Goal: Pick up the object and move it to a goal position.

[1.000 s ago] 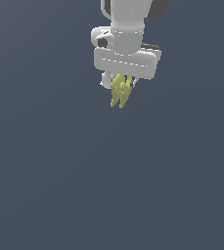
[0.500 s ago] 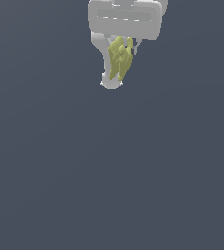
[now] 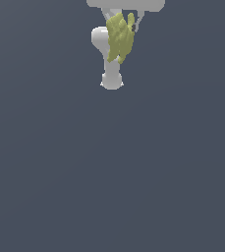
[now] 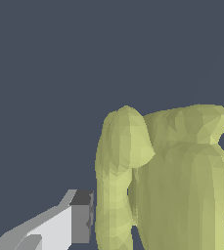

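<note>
Object fills the wrist view, nearest the camera: yellow-green, lumpy, at least 2 elongated lobes visible side by side. 1 finger pad is seen touching its flank; a sliver of the opposite finger shows at the frame edge on the other side. Gripper is judged to be pinched on the object, jaws held apart only by its width.

In the exterior view the object is held high, at the top of frame, well clear of the plain grey ground. Most of the white hand is cut off by the upper edge. Behind the object, a white rounded arm part is seen, farther from the camera.

No goal marker is visible in either view, so progress toward it cannot be judged.

Risks from here:
- Slip or rotation in the grasp: contact is made on uneven lobes, so pad seating is likely poor.
- Drop under fast transport, caused by that small contact area.
- Lift height can't be verified; the hand is leaving the exterior view.
</note>
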Robot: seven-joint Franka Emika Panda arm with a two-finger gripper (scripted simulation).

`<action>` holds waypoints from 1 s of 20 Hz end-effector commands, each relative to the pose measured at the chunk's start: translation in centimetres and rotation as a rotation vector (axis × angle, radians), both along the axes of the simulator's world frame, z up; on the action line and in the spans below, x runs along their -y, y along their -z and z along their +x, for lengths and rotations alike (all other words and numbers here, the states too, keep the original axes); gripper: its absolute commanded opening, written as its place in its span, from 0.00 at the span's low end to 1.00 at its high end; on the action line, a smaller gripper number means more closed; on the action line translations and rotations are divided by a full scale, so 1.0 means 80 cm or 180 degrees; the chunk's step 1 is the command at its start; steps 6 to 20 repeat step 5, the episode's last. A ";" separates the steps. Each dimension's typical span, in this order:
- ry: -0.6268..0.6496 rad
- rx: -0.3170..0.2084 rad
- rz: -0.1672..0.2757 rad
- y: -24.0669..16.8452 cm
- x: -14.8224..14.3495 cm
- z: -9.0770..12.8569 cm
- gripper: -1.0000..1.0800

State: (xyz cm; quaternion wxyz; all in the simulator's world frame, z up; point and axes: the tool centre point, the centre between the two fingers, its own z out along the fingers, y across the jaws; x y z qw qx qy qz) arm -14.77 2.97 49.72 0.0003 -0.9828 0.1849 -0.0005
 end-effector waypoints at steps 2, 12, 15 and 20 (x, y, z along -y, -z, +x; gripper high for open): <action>0.0000 -0.0002 0.0000 -0.010 0.001 -0.002 0.00; 0.0000 -0.0002 0.0000 -0.012 0.001 -0.002 0.00; 0.0000 -0.0002 0.0000 -0.012 0.001 -0.002 0.00; 0.0000 -0.0002 0.0000 -0.012 0.001 -0.002 0.00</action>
